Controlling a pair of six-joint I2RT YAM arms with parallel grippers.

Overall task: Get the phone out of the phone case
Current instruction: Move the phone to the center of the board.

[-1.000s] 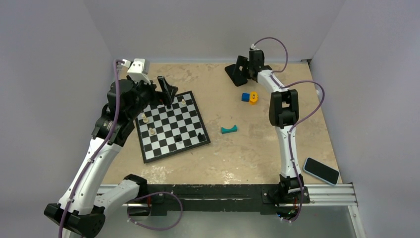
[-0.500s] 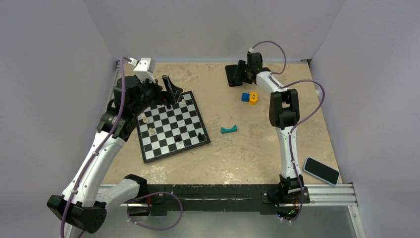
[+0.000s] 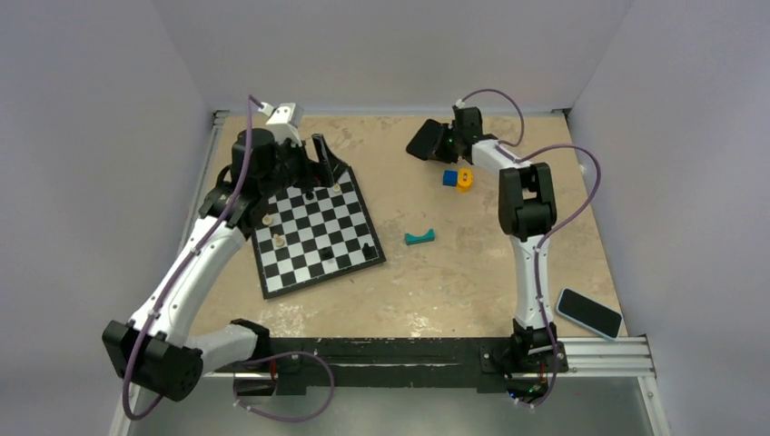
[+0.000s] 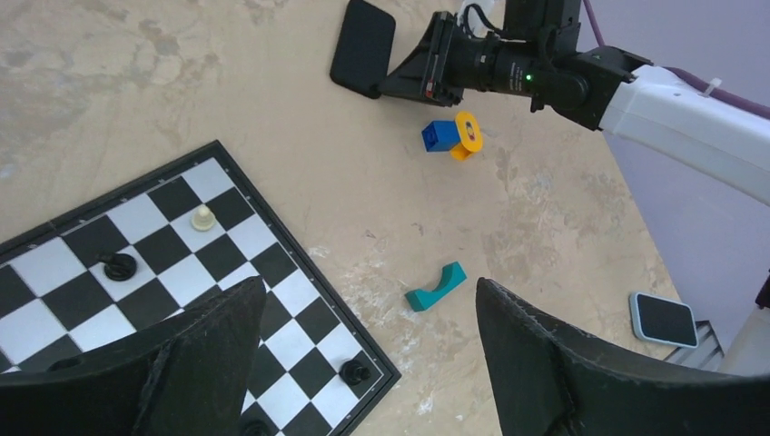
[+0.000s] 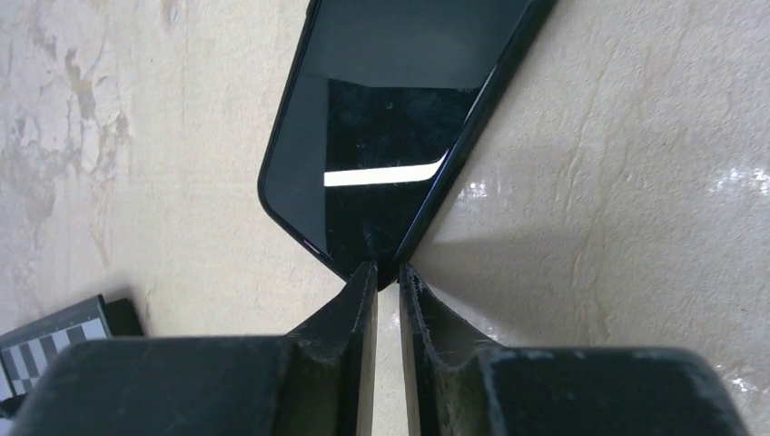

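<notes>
Pinching one end of the phone case (image 5: 381,118), the right hand (image 5: 381,277) grips it at the table's (image 3: 472,263) 12 o'clock; the phone (image 3: 588,313) lies well apart at 4 o'clock, while the left hand (image 4: 370,286) hangs released over the chessboard (image 3: 313,232)

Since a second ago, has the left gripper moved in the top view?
Yes. The left gripper has shifted right and farther from the bases, along the chessboard's far edge toward its far-right corner.

Bare table (image 3: 472,272) runs between chessboard (image 3: 313,232) and blocks (image 3: 457,178); teal arch (image 3: 419,238) intrudes.
</notes>
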